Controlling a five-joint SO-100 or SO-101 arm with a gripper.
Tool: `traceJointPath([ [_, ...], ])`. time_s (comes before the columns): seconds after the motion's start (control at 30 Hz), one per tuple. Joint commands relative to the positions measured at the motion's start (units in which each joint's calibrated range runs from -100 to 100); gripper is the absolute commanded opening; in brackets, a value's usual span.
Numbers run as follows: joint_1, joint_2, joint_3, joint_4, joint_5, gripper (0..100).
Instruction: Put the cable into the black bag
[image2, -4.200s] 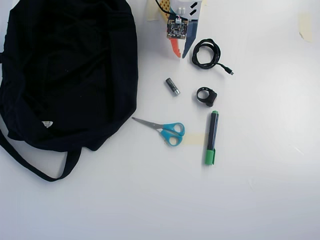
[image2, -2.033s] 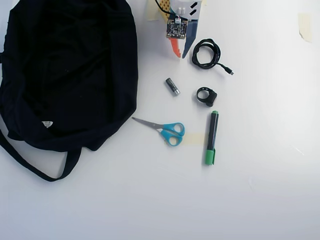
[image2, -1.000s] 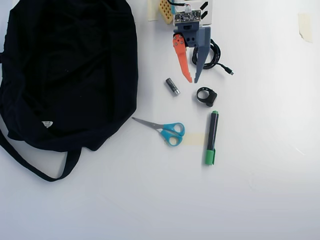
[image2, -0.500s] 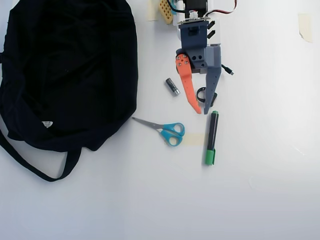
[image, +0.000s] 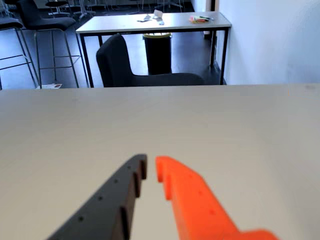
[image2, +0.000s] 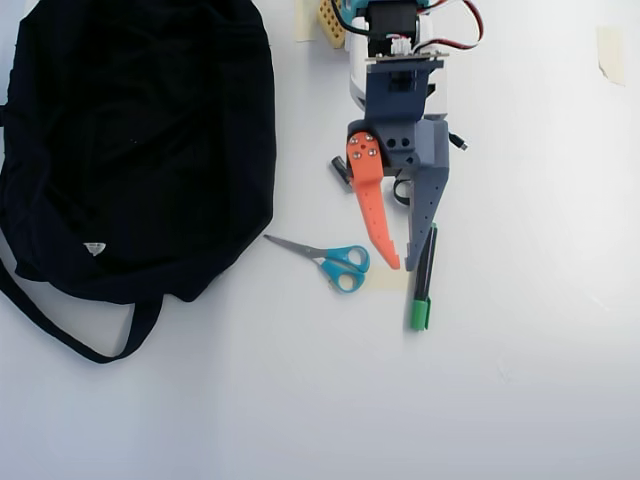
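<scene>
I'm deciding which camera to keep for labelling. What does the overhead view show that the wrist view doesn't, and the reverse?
Only the overhead view shows the black bag, the scissors, the green marker and the cable's plug end peeking from under the arm. Only the wrist view shows the room beyond: a chair and a desk. Both show the hand, slightly open and empty, over the white table.

gripper: 1 orange finger, 1 grey-blue | body grey-blue + white | red/black wires | silver screws

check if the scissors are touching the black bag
Apart. The overhead view shows bare white table between the scissors blade tip and the black bag edge.
</scene>
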Motion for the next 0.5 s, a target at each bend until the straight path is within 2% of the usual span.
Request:
traceJointPath([
  [0.0, 0.2, -0.5, -5.0, 2.4, 0.7, 2],
  [0.37, 0.4, -1.5, -3.7, 2.6, 0.9, 2],
  [0.47, -0.3, -2.2, -1.7, 4.0, 3.0, 2],
])
